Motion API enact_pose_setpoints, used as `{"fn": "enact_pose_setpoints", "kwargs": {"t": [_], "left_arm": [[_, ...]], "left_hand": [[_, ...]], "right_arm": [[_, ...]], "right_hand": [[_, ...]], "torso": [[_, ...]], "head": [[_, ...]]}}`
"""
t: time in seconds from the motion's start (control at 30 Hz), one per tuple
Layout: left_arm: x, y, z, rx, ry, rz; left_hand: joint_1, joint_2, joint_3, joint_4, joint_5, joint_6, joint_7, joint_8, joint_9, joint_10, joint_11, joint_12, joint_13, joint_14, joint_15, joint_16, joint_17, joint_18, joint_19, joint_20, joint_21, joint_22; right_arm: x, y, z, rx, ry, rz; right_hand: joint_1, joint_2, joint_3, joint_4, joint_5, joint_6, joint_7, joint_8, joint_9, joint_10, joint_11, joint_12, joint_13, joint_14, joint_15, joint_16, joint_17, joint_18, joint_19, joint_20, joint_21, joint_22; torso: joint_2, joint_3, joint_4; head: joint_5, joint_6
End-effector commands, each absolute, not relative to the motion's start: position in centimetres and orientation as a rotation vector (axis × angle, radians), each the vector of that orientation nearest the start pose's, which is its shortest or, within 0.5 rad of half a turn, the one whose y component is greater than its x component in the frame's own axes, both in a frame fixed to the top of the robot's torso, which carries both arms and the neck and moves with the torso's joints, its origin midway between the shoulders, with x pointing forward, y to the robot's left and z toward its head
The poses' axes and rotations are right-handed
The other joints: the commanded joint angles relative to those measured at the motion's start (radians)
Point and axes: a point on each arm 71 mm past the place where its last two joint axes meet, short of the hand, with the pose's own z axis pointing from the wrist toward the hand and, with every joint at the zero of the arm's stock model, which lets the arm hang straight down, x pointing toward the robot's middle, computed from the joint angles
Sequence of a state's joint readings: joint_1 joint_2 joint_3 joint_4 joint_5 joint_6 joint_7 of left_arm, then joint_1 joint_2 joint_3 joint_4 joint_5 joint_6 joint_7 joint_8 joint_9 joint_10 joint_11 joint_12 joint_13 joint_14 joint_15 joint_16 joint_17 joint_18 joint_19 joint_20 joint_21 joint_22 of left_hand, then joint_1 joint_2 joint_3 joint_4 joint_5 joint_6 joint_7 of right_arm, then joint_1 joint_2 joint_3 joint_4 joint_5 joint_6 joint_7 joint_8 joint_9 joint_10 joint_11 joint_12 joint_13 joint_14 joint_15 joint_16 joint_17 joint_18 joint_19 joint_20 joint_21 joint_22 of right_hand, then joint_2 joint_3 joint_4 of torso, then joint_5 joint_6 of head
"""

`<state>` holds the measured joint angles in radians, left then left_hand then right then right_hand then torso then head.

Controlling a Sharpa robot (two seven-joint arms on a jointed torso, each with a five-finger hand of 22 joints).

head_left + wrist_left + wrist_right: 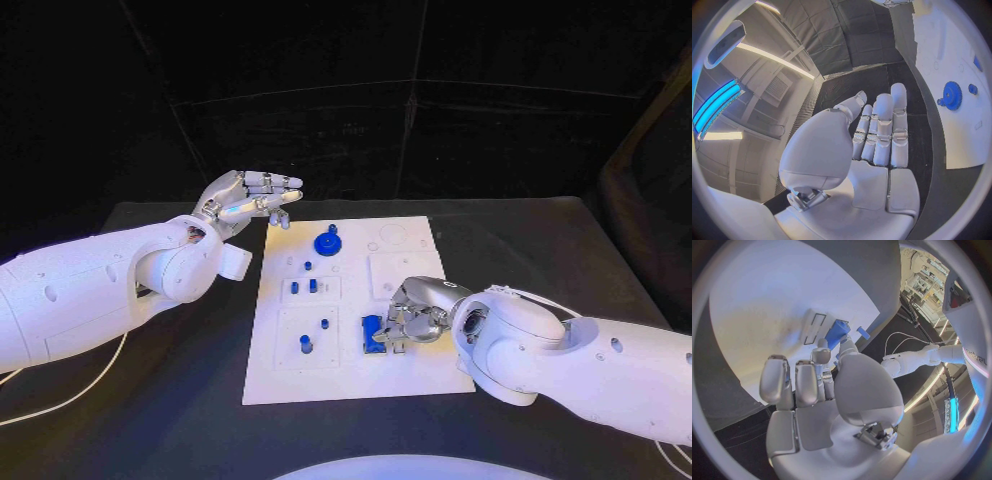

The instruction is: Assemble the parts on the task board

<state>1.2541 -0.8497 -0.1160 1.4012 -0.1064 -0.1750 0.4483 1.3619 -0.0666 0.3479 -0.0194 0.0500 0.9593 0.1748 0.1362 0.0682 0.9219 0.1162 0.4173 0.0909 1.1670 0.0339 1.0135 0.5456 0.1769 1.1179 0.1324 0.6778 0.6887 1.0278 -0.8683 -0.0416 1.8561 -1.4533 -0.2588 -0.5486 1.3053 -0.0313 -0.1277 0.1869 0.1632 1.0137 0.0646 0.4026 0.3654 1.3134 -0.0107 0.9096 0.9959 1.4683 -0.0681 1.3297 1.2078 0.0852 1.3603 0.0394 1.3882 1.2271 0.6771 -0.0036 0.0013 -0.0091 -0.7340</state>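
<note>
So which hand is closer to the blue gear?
The left. The left hand hovers just off the board's far left corner, a short way from the blue gear. The right hand is down at the board's near side, at a blue block.

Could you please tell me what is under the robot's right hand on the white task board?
A blue block-shaped part sits under the right hand, on the white task board. The fingers cover its near side, so the seating and grip are unclear.

Two smooth, rounded white arms, each ending in a silver jointed left hand [248, 197] or right hand [411, 315]; thin white cables trail from both.
</note>
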Motion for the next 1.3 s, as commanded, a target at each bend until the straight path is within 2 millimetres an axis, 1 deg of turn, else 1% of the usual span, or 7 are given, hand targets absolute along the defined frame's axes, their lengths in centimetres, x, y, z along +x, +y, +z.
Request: {"fn": "enact_pose_setpoints", "kwargs": {"t": [0.03, 0.23, 0.37, 0.43, 0.57, 0.87, 1.3], "left_arm": [[50.74, 24.21, -17.88, -0.929, 1.455, -1.545], [50.74, 24.27, -17.89, -0.93, 1.456, -1.544], [50.75, 24.36, -17.9, -0.931, 1.455, -1.543], [50.76, 24.36, -17.9, -0.931, 1.456, -1.543], [50.78, 24.28, -17.92, -0.93, 1.457, -1.545], [50.79, 24.3, -17.94, -0.931, 1.458, -1.543], [50.74, 24.36, -17.93, -0.932, 1.46, -1.544]], "left_hand": [[-0.002, 0.005, -0.003, -0.004, 0.0, 0.0, 0.003, 0.005, 0.0, -0.005, 0.001, 0.005, -0.002, -0.006, -0.001, -0.005, -0.001, 0.007, 0.0, 0.0, -0.005, -0.001], [-0.002, 0.005, -0.003, -0.004, 0.0, 0.0, 0.003, 0.005, 0.0, -0.005, 0.001, 0.005, -0.002, -0.006, -0.001, -0.005, -0.001, 0.007, 0.0, 0.0, -0.005, -0.001], [-0.002, 0.005, -0.003, -0.004, 0.0, 0.0, 0.003, 0.005, 0.0, -0.005, 0.001, 0.005, -0.002, -0.006, -0.001, -0.005, -0.001, 0.007, 0.0, 0.0, -0.005, -0.001], [-0.002, 0.005, -0.003, -0.004, 0.0, 0.0, 0.003, 0.005, 0.0, -0.005, 0.001, 0.005, -0.002, -0.006, -0.001, -0.005, -0.001, 0.007, 0.0, 0.0, -0.005, -0.001], [-0.002, 0.005, -0.003, -0.004, 0.0, -0.002, 0.004, 0.005, -0.001, -0.009, 0.001, 0.006, -0.002, -0.008, -0.001, -0.005, -0.003, 0.006, 0.0, 0.001, -0.007, -0.003], [-0.002, 0.005, -0.003, -0.004, 0.0, -0.002, 0.004, 0.005, -0.001, -0.009, 0.001, 0.006, -0.002, -0.008, -0.001, -0.005, -0.003, 0.006, 0.0, 0.001, -0.007, -0.003], [-0.002, 0.005, -0.003, -0.004, 0.0, -0.002, 0.004, 0.005, -0.001, -0.009, 0.001, 0.006, -0.002, -0.008, -0.001, -0.005, -0.003, 0.006, 0.0, 0.001, -0.007, -0.003]], "right_arm": [[38.36, -14.27, -23.73, -0.032, 1.989, 0.566], [38.21, -14.66, -23.51, -0.016, 1.974, 0.598], [38.06, -14.88, -23.37, -0.012, 1.969, 0.62], [37.99, -14.84, -23.35, -0.013, 1.971, 0.63], [37.9, -14.76, -23.3, -0.013, 1.971, 0.643], [37.95, -14.76, -23.4, -0.016, 1.981, 0.639], [38.36, -14.41, -23.71, -0.048, 1.983, 0.585]], "right_hand": [[0.004, -0.008, -0.009, -0.005, -0.003, 0.004, 0.002, 0.004, 0.002, 0.002, 0.002, 0.0, -0.003, 0.039, -0.005, 0.001, -0.001, -0.01, 0.004, 0.001, 0.003, -0.002], [-0.021, -0.018, -0.042, 0.012, -0.005, -0.015, 0.008, -0.001, 0.002, -0.018, 0.007, -0.032, -0.025, 0.036, -0.001, -0.008, -0.01, -0.007, -0.007, 0.004, -0.006, -0.018], [-0.028, -0.025, -0.056, 0.019, -0.012, -0.021, 0.009, 0.0, 0.003, -0.023, 0.009, -0.036, -0.028, 0.035, 0.001, -0.009, -0.01, -0.006, -0.008, 0.006, -0.008, -0.019], [-0.03, -0.027, -0.063, 0.024, -0.022, -0.022, 0.009, 0.001, 0.004, -0.024, 0.01, -0.035, -0.026, 0.035, 0.001, -0.009, -0.009, -0.006, -0.008, 0.007, -0.008, -0.019], [-0.032, -0.026, -0.067, 0.029, -0.033, -0.022, 0.009, 0.002, 0.005, -0.023, 0.01, -0.032, -0.024, 0.036, 0.001, -0.007, -0.006, -0.007, -0.007, 0.007, -0.007, -0.018], [-0.031, -0.019, -0.069, 0.035, -0.039, -0.018, 0.008, 0.007, 0.008, -0.017, 0.008, -0.02, -0.014, 0.038, 0.001, -0.003, 0.001, -0.008, -0.003, 0.007, -0.003, -0.01], [-0.012, 0.003, -0.069, 0.036, -0.03, -0.009, 0.003, 0.018, 0.013, -0.004, 0.004, 0.003, 0.005, 0.04, -0.003, 0.003, 0.011, -0.01, 0.004, 0.005, 0.003, 0.001]], "torso": [[0.0, -0.0001, 0.0], [0.0, 0.0003, 0.001], [-0.001, 0.001, -0.0014], [0.0, 0.0008, -0.0014], [0.0, 0.0005, 0.0021], [0.001, -0.0009, -0.0002], [0.0, -0.0006, 0.0015]], "head": [[0.002, -0.001], [0.0, 0.0], [0.001, 0.0], [0.001, 0.001], [-0.001, 0.001], [0.003, -0.002], [0.003, -0.005]]}}
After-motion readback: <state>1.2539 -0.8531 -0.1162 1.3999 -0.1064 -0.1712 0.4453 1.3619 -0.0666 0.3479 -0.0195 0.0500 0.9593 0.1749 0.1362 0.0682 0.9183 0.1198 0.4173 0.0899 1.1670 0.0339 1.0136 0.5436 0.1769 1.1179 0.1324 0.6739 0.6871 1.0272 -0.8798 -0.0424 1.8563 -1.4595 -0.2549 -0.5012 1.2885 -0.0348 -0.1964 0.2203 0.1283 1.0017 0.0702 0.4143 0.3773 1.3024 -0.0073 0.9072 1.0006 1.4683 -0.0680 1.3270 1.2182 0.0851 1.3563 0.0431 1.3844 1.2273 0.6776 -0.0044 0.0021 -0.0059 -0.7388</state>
